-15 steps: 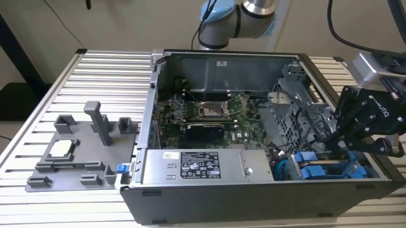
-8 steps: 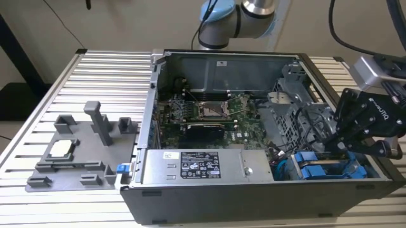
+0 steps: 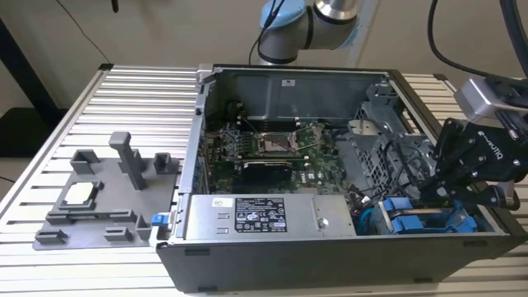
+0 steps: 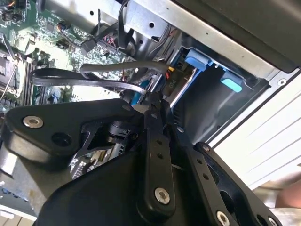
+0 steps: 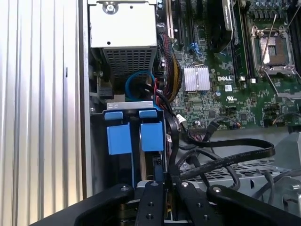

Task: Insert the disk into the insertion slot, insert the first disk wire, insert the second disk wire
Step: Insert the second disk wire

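The disk sits in the insertion slot point(image 5: 129, 106) of the grey drive cage, its blue carrier front point(image 5: 152, 135) facing out. My gripper point(image 5: 162, 181) hangs over the disk's rear end in the first wrist view, fingers drawn together on a black disk wire point(image 5: 173, 141). In the second wrist view the flat black wire point(image 4: 84, 77) runs into the gripper point(image 4: 153, 101) tips. In the exterior view the gripper point(image 3: 429, 195) is low inside the open computer case, just above the blue carriers point(image 3: 417, 221) at the front on the exterior view's right.
A second blue-fronted carrier point(image 5: 119, 139) sits beside the disk. More black cables point(image 5: 225, 157) loop across the cage. The power supply point(image 3: 259, 216) with a white label and the motherboard point(image 3: 272, 145) fill the case. A grey fixture point(image 3: 99, 198) lies on the slatted table point(image 3: 148, 93).
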